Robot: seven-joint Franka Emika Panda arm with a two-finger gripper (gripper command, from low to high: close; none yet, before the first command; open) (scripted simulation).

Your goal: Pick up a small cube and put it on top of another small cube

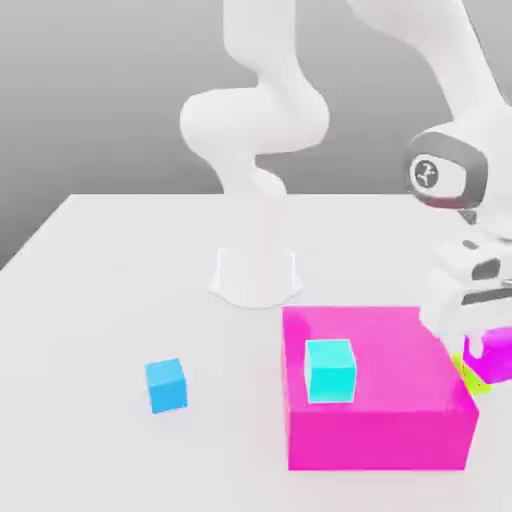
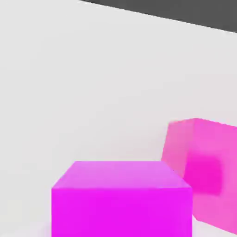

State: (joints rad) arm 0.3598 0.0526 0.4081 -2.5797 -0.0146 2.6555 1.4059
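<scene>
The small cube [image 1: 498, 358], magenta-purple, sits at the exterior view's right edge, just right of the large pink block. In the hand view it [image 2: 121, 199] looms close under the camera. My gripper [image 1: 490, 342] has come down over it and is shut on it, with one white finger [image 1: 472, 345] against its left face. Another small cube [image 1: 470, 376], lime green, peeks out low between the pink block and the purple cube, mostly hidden by them.
A large pink block [image 1: 375, 400] [image 2: 203, 171] stands on the white table [image 1: 120, 300] with a cyan small cube [image 1: 330, 370] on top of it. A blue small cube [image 1: 166, 385] lies to the exterior view's left. The arm's base [image 1: 255, 275] rises behind.
</scene>
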